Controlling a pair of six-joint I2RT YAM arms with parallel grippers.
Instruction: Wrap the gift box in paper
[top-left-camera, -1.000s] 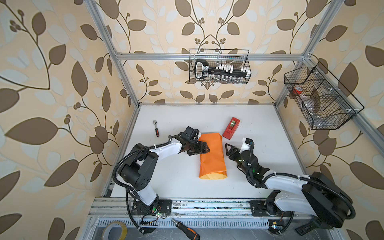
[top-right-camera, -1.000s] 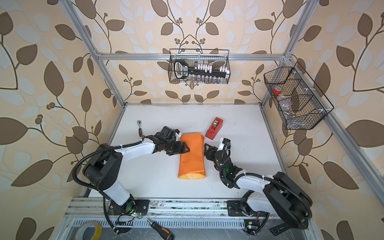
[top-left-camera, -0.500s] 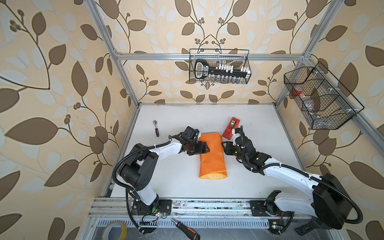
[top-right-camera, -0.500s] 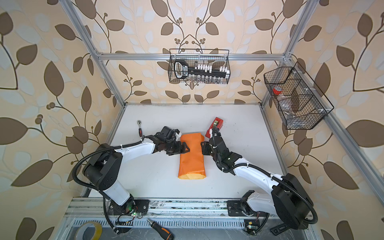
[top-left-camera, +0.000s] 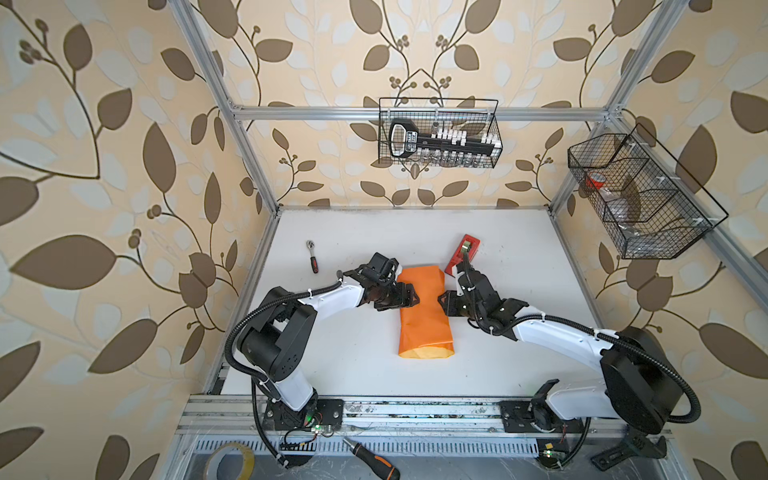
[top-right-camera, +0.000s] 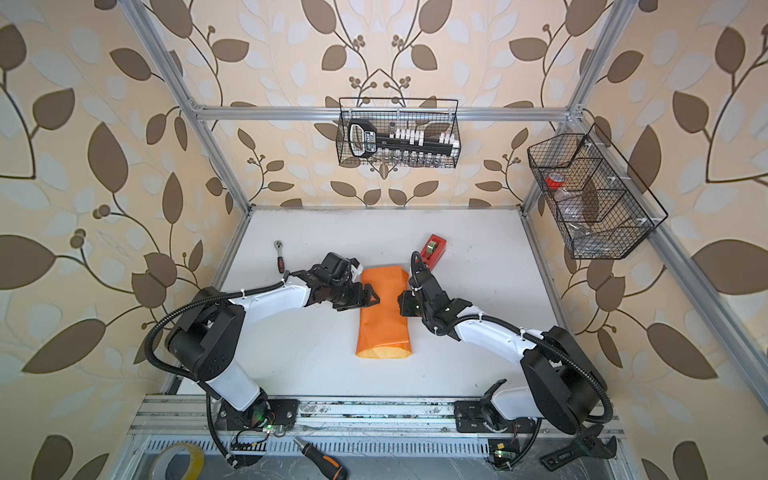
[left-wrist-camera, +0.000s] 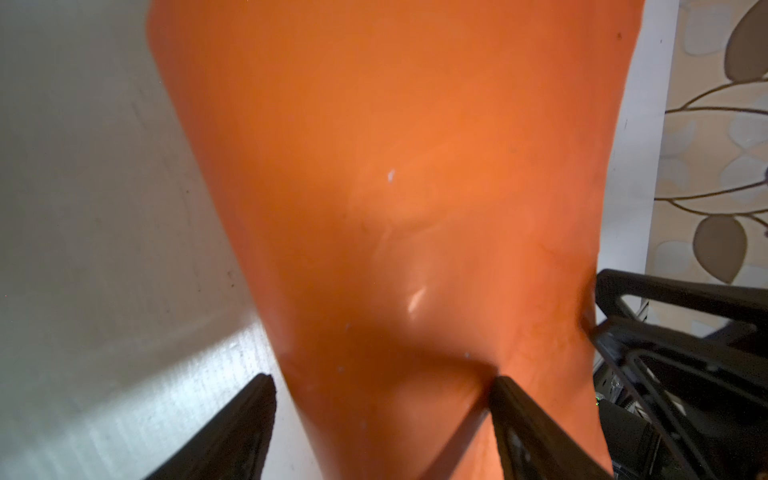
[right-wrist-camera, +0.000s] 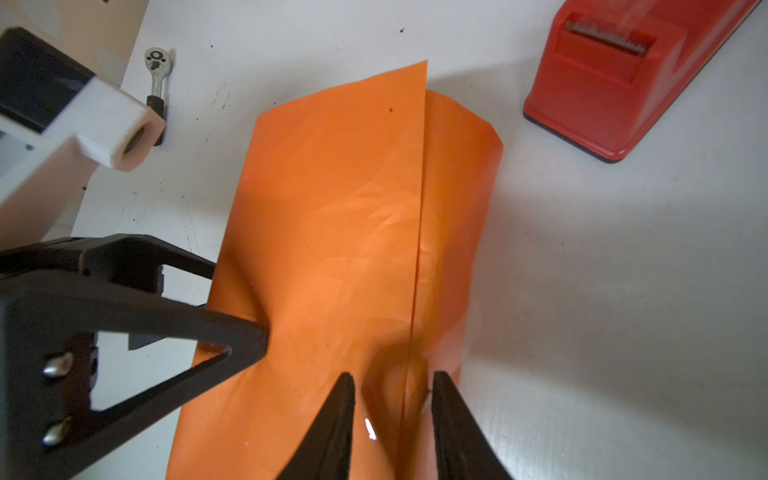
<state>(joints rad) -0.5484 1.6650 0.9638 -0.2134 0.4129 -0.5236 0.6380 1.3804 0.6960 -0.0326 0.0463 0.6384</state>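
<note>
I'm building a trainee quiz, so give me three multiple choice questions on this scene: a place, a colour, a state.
1. Where is the red tape dispenser?
A. On the table by the paper's far right corner.
B. On the paper.
C. In a gripper.
2. Which colour is the paper's outward face?
A. Green.
B. Bright orange.
C. White.
3. How do the left gripper's jaws stand?
A. Shut on the paper.
B. Shut and empty.
C. Open.
Answers:
1 A: both top views show it there.
2 B: all views show orange outside.
3 C: the left wrist view shows its jaws wide apart.
</note>
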